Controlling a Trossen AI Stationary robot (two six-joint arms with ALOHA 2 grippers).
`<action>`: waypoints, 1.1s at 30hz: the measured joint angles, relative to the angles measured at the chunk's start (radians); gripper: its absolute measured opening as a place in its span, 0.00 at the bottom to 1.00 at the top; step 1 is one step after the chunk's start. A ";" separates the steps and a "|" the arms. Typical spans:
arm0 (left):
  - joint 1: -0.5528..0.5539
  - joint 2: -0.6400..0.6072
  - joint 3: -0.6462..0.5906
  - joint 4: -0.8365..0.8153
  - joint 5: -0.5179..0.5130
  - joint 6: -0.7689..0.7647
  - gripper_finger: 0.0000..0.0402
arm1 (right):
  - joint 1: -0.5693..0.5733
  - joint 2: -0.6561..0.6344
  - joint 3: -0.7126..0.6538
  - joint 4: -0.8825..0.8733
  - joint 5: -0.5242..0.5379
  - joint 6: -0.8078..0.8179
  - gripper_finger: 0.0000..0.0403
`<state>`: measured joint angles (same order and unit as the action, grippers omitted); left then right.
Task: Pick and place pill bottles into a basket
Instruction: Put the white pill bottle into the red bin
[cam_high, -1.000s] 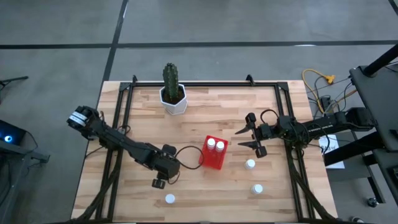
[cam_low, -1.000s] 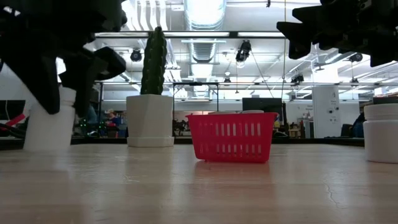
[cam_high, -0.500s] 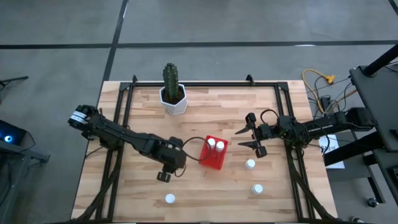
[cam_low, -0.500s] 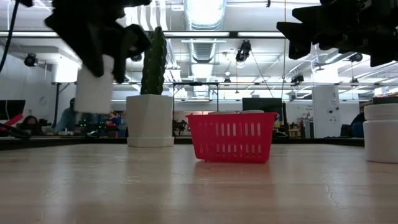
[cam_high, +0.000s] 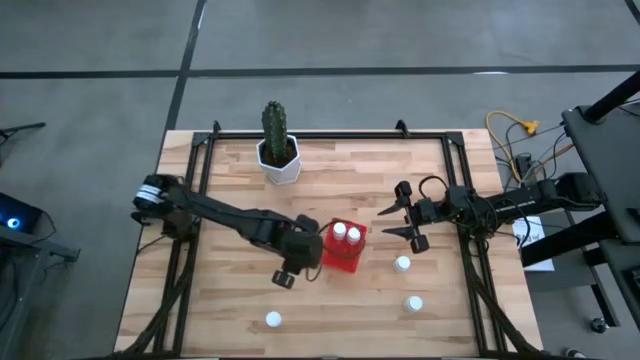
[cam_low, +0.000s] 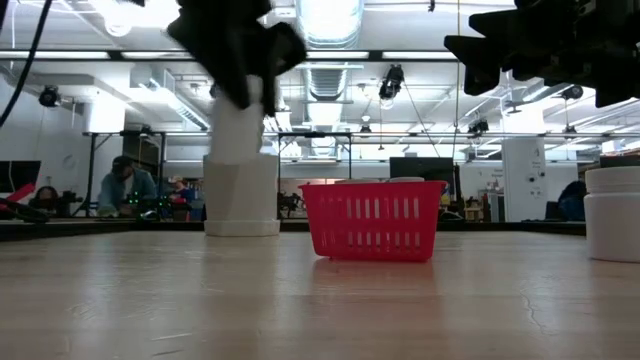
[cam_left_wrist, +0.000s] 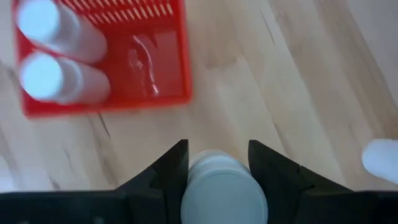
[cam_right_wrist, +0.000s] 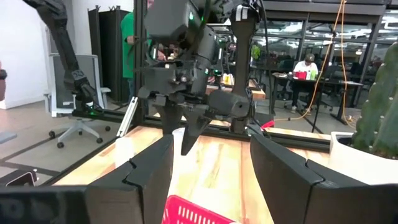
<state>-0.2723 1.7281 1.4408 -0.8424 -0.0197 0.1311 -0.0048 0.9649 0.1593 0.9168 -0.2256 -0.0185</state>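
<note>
Wooden plank bench (cam_high: 330, 190) carries a small red rectangular plastic mesh basket (cam_high: 341, 247) holding two small white capped pill bottles (cam_high: 346, 234). Left tool (cam_high: 290, 266), just beside the basket, is clamped on a white cylindrical pill bottle (cam_left_wrist: 224, 186). Right tool (cam_high: 405, 222) hovers with fingers apart above the bench. Three loose white pill bottles (cam_high: 403, 264) stand on the bench.

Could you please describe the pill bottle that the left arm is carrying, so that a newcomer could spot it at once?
Start at the red basket near the middle of the table. Just beside it, on the cactus pot's half of the table, the left gripper hangs above the wood, shut on a white bottle. It is the only bottle off the table and outside the basket.
</note>
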 joint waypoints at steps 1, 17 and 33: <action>0.006 0.016 0.027 0.001 0.000 0.014 0.33 | 0.000 0.000 0.000 0.000 0.000 0.003 0.50; 0.058 0.124 0.205 0.083 -0.008 0.174 0.33 | 0.000 0.000 0.000 -0.002 0.000 0.009 0.50; 0.104 0.196 0.204 0.154 -0.008 0.212 0.33 | 0.000 0.000 0.000 -0.019 0.001 0.011 0.50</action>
<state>-0.1681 1.9244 1.6447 -0.6881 -0.0277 0.3430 -0.0048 0.9646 0.1596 0.8974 -0.2249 -0.0078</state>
